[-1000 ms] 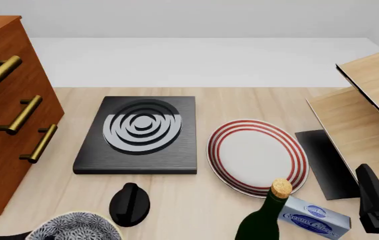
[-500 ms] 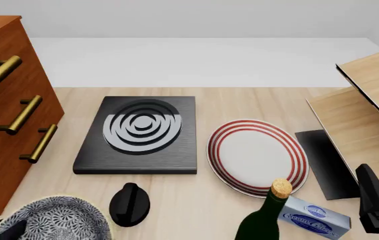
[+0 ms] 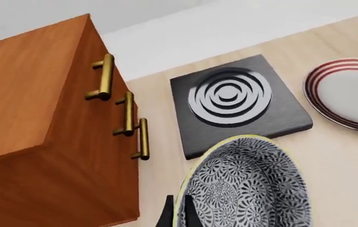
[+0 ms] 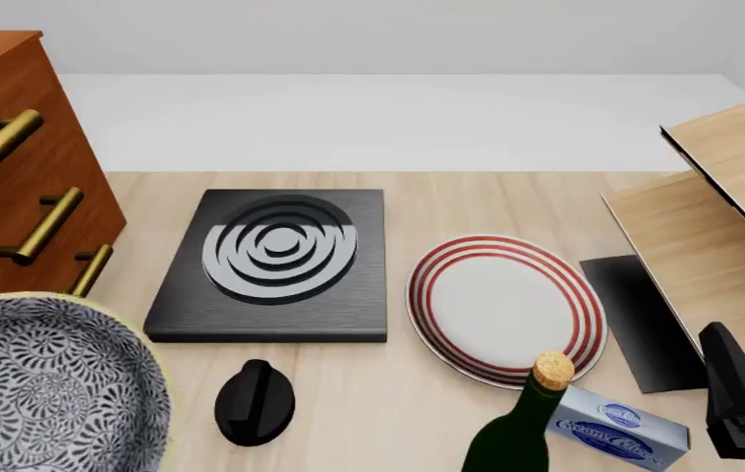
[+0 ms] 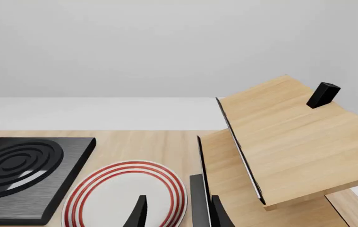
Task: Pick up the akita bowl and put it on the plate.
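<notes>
Black fingertips of the left gripper (image 3: 177, 213) pinch the akita bowl's (image 3: 245, 187) cream rim in the left wrist view. Front view: the bowl (image 4: 45, 388) hangs above the table's near-left corner, well apart from the plate (image 4: 506, 306). Right wrist view: the right gripper (image 5: 177, 212) stands with fingers parted, empty, above the plate's (image 5: 125, 195) edge.

The deep round akita bowl (image 4: 45, 388) carries a dense black-and-white floral pattern with a cream rim, gripped by black fingers (image 3: 166, 216). The flat white plate (image 4: 506, 307) has concentric red rings at its rim. The black square burner (image 4: 271, 264) shows white concentric rings. The counter (image 4: 504, 202) is pale wood grain; the cabinet (image 4: 6, 128) reddish-brown with brass handles (image 4: 45, 226)
</notes>
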You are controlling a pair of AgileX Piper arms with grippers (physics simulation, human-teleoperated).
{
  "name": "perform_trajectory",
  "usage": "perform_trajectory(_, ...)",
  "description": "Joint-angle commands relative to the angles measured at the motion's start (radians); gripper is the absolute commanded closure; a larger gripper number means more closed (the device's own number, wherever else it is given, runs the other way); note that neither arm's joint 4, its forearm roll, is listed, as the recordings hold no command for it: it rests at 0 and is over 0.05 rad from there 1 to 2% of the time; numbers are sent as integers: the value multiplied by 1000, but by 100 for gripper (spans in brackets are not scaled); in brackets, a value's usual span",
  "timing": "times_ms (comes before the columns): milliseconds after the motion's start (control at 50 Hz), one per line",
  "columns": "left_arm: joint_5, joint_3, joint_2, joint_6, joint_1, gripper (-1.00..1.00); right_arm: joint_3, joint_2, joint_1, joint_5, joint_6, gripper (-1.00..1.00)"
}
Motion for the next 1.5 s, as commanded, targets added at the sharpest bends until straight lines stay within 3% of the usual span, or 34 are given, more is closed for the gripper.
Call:
perform_trajectory(20, -124, -110, 95, -73, 70, 100, 0, 0, 0, 0, 0, -100)
perform_trajectory(260, -377, -150, 322, -208, 6, 100, 0, 0, 0, 0, 0, -100)
perform_trajectory(400, -461, -175, 437, -246, -37, 100, 0, 0, 0, 0, 0, -100)
perform_trajectory(540, -534, -218, 569, -357, -89, 100, 0, 0, 0, 0, 0, -100)
perform_trajectory(780, -756, -179, 811, -507, -236, 100, 0, 0, 0, 0, 0, -100)
perform_trajectory(1060, -937, -177, 1052, -563, -354, 100, 0, 0, 0, 0, 0, -100)
perform_trajectory(1160, -958, -192, 1111, -586, -417, 100, 0, 0, 0, 0, 0, -100)
perform_trajectory(1500, -997, -253, 1225, -575, -490, 100, 0, 0, 0, 0, 0, -100)
